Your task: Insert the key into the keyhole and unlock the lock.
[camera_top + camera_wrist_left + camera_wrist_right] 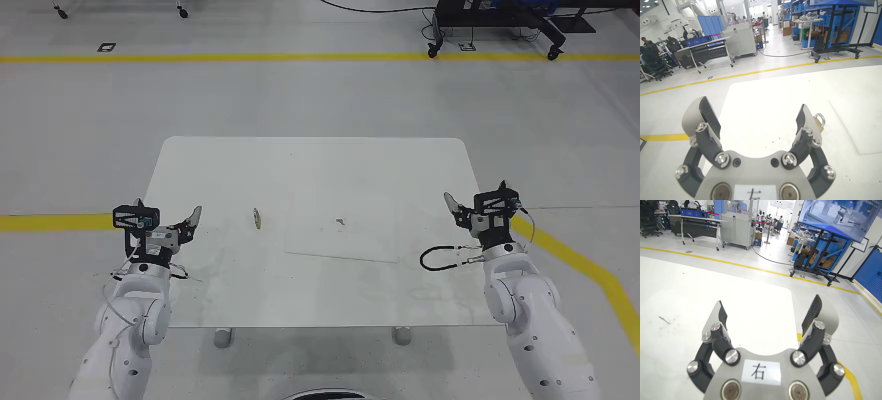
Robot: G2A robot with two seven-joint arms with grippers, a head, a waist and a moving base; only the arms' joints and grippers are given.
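A small brass padlock (257, 217) with a silver shackle lies on the white table (310, 160), left of the middle. In the left wrist view the padlock (819, 122) peeks out just behind one finger. A small silver key (341, 221) lies near the table's centre, and it appears as a thin sliver (664, 319) in the right wrist view. My left gripper (165, 216) hovers open at the table's left edge, nothing between its fingers. My right gripper (485, 209) hovers open at the right edge, also holding nothing.
A thin white sheet (350, 245) lies flat on the table's near middle, its edge (844, 125) visible in the left wrist view. Yellow floor lines (300, 58) run around the table. Carts and shelving stand far off in the room.
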